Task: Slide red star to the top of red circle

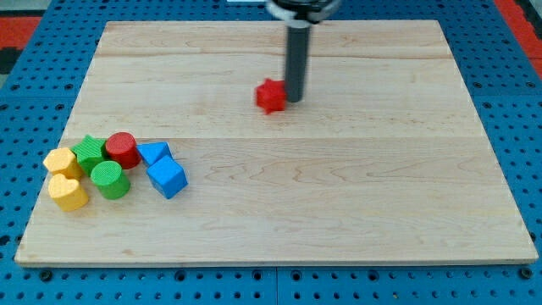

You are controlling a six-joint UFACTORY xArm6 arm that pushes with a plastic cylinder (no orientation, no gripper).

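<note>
The red star [271, 96] lies on the wooden board [339, 203] a little above its centre. My tip [295, 100] stands right against the star's right side, touching or nearly touching it. The red circle [121, 149] sits far off at the view's lower left, inside a cluster of blocks. The star is well to the right of the circle and higher in the view.
Around the red circle: a green star [88, 152] to its left, a green circle [110, 180] below it, a blue triangle [153, 153] to its right, a blue cube [167, 177], a yellow hexagon-like block [61, 161] and a yellow heart [68, 192].
</note>
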